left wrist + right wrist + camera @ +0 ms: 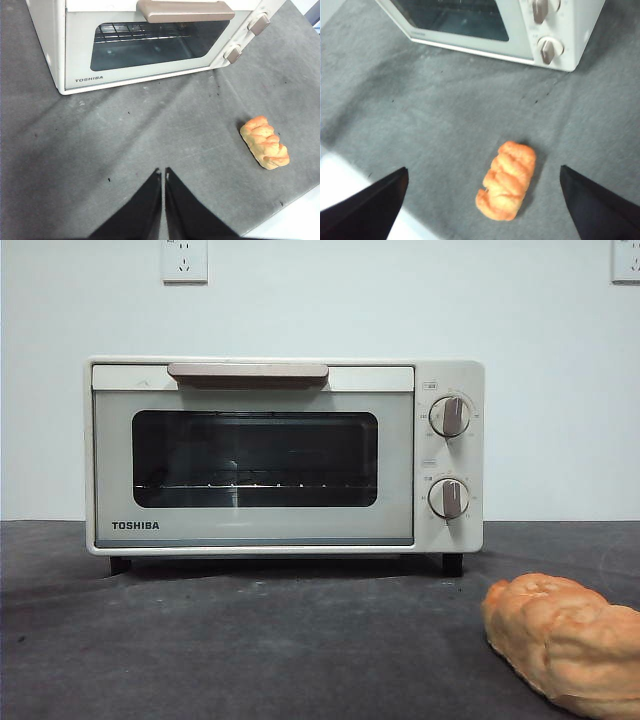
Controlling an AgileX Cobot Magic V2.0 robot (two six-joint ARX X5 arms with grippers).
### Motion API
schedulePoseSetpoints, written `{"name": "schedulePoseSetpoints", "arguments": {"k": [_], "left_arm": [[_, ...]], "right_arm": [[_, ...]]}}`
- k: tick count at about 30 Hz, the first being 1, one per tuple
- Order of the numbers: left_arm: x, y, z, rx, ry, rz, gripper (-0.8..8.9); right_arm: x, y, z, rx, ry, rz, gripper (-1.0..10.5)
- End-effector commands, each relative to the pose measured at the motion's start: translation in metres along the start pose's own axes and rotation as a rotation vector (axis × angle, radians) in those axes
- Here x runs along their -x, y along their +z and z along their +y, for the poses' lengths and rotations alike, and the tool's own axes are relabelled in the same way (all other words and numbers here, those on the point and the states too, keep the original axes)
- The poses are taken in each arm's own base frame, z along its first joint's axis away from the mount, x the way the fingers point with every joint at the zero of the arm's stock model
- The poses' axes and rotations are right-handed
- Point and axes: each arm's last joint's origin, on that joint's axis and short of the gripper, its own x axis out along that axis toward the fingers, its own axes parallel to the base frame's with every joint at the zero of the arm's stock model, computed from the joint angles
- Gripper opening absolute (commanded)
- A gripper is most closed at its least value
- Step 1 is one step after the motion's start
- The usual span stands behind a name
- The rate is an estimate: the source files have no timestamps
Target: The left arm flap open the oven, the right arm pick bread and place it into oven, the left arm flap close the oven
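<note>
Oven [285,455]: one, door closed, one bar handle [248,373], two knobs [450,416], one wire rack [250,483] inside.
Bread [567,640]: one loaf, on the grey mat [250,640] in front of the oven, toward its knob side, apart from it.
Left gripper [163,173]: jaws together, holding nothing, above the mat before the oven door.
Right gripper [482,175]: jaws wide apart, holding nothing, above the bread.

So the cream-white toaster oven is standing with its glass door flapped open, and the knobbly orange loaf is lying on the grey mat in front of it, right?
Not quite: the cream-white toaster oven has its dark glass door shut, with the beige bar handle up at the top, as the front view shows. The rest holds: the knobbly orange loaf lies on the grey mat in front of it.
</note>
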Motion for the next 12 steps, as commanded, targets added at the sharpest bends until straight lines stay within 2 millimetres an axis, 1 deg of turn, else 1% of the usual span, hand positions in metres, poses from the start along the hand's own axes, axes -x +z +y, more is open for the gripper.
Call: {"name": "schedulePoseSetpoints", "arguments": {"k": [1, 4, 9, 12], "left_arm": [[0.003, 0.004, -0.002, -0.020, -0.006, -0.018, 0.16], [0.003, 0.005, -0.002, -0.021, -0.006, -0.020, 0.16], [0.003, 0.005, -0.002, -0.022, -0.006, -0.021, 0.16], [0.003, 0.005, -0.002, -0.022, -0.006, -0.021, 0.16]], "right_arm": [[-0.008, -0.004, -0.002, -0.034, -0.007, 0.030, 4.8], [-0.019, -0.012, -0.006, -0.061, -0.013, 0.063, 4.8], [-0.044, -0.027, -0.011, -0.110, 0.017, 0.097, 4.8], [-0.059, -0.038, -0.013, -0.131, -0.002, 0.112, 4.8]]}}
